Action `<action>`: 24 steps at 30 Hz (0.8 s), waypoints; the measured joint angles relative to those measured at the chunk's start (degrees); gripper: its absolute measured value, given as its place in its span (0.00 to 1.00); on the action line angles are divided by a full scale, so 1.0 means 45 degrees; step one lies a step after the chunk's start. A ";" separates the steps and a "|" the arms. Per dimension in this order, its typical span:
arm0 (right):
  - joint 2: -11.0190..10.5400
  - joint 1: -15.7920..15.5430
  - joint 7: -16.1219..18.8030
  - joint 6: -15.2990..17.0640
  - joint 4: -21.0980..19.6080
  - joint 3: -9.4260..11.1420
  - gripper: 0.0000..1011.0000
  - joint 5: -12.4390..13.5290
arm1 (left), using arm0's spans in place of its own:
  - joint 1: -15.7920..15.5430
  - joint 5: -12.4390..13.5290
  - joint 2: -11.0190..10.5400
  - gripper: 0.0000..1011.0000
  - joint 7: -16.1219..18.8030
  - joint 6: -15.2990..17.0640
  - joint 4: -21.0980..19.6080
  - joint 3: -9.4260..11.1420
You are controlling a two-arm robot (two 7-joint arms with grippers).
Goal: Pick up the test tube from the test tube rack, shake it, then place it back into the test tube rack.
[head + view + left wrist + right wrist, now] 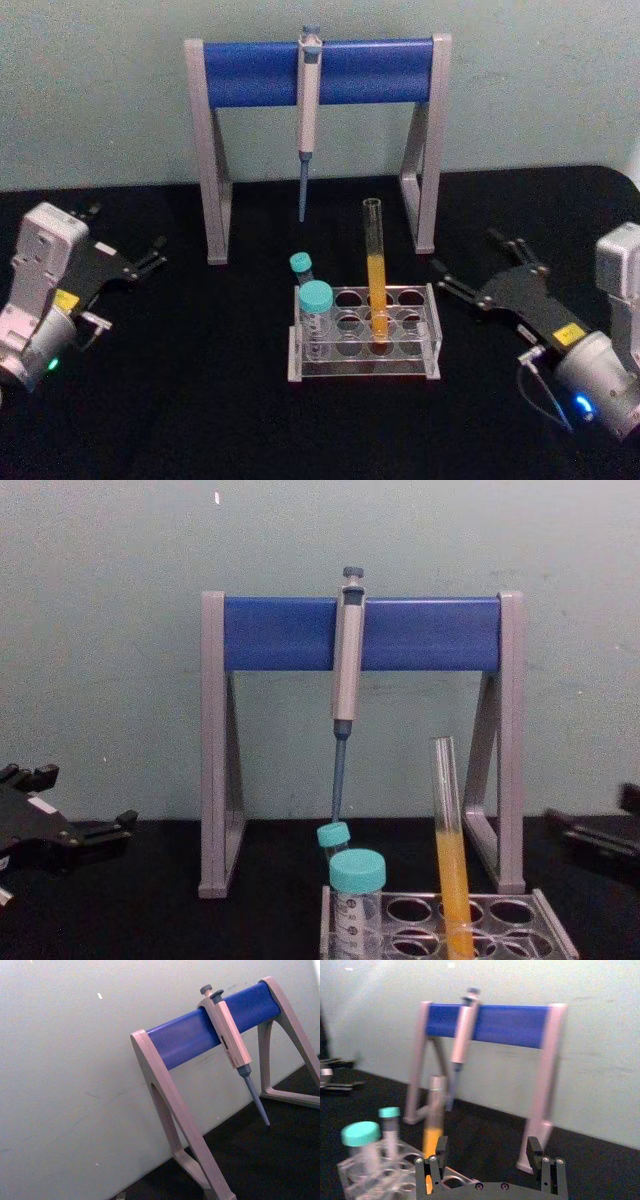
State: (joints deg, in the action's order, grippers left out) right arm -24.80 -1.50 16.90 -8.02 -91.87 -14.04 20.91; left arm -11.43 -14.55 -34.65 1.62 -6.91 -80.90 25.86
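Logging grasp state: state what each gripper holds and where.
Nothing is held. The left gripper and right gripper are open, apart from the test tube standing in the test tube rack.

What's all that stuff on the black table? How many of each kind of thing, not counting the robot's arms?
Tall open glass tube with orange liquid: 1
Short teal-capped tubes: 2 (front one, back one)
Clear tube rack: 1
Pipette: 1
Blue-and-grey pipette stand: 1
Total: 6
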 joint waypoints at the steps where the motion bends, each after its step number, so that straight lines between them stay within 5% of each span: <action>1: 0.0139 -0.0268 -0.0364 -0.0211 -0.0011 0.0189 0.99 -0.0188 | 0.0000 0.0000 0.0000 0.99 0.0000 0.0000 0.0000 0.0000; 11: 0.1007 -0.0881 -0.1824 -0.0860 0.0620 0.0755 0.99 -0.1191 | 0.0000 0.0000 0.0000 0.99 0.0000 0.0000 0.0000 0.0000; 24: 0.1516 -0.0605 -0.1907 -0.0161 0.1630 0.0644 0.99 -0.2011 | 0.0000 -0.0001 0.0000 0.99 0.0000 0.0000 0.0000 0.0000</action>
State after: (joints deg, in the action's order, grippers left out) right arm -17.98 -4.22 8.32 -8.75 -84.54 -11.14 11.86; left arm -11.43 -14.55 -34.65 1.62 -6.91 -80.90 25.86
